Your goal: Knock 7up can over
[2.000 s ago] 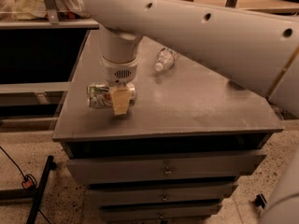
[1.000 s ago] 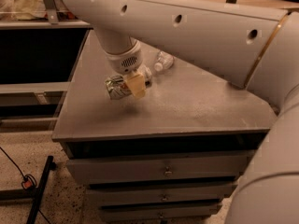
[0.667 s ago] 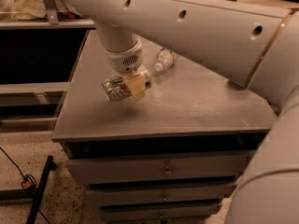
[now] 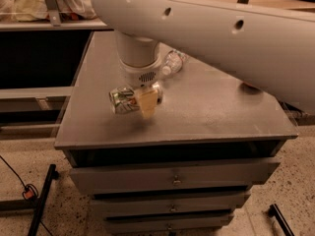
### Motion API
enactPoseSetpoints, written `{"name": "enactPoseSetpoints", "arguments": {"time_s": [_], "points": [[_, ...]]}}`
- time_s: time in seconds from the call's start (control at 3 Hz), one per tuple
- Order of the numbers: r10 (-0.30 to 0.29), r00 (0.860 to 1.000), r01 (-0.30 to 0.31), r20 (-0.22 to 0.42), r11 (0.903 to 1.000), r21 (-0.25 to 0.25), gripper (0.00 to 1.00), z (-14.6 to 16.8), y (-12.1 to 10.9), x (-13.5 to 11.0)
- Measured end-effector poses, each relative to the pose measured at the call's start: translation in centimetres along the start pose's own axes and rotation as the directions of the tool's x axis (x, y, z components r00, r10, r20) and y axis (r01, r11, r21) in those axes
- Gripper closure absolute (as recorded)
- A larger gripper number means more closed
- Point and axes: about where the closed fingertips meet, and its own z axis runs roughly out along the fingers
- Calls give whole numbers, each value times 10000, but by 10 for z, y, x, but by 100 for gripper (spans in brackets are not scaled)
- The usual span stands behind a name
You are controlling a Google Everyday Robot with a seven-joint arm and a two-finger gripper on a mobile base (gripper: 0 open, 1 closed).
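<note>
Furthest left we see a dark shelf unit [image 4: 34, 58] with crumpled pale cloth [image 4: 24, 4] heaped on its top. Below it, a thin black cable [image 4: 15, 173] trails over the speckled floor [image 4: 19, 220] beside a black bar [image 4: 42, 200].

Next comes a grey cabinet whose tabletop [image 4: 211, 112] fills the middle of the view, with a stack of drawers [image 4: 123, 178] under it, each with a small metal pull.

Towards the left front part of the tabletop is the can [image 4: 122, 100]. It lies on its side, with its long axis running left to right and green lettering showing on its pale body. It seems to hang just clear of the surface, with a soft shadow below it.

The hand [image 4: 146, 102] has come straight down over the right part of the can and is opening around it. One tan finger [image 4: 147, 108] lies across the can's near side, and the other finger is behind the can (we cannot see it). The tip of the near finger reaches below the can's lower edge.

Just beyond the round white wrist [image 4: 138, 58], a clear plastic bottle [image 4: 172, 63] lies on its side on the tabletop, apart from the can.

The thick white arm [image 4: 221, 28] sweeps from the wrist across the top of the view to the right edge, with three small holes along its side.
</note>
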Motion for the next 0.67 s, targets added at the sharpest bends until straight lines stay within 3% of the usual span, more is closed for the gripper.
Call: {"name": "enactPoseSetpoints", "arguments": {"time_s": [0.33, 0.67], "points": [[16, 10000, -17, 61, 9999, 110, 0, 1, -2, -1], [16, 10000, -17, 61, 9999, 110, 0, 1, -2, -1]]}}
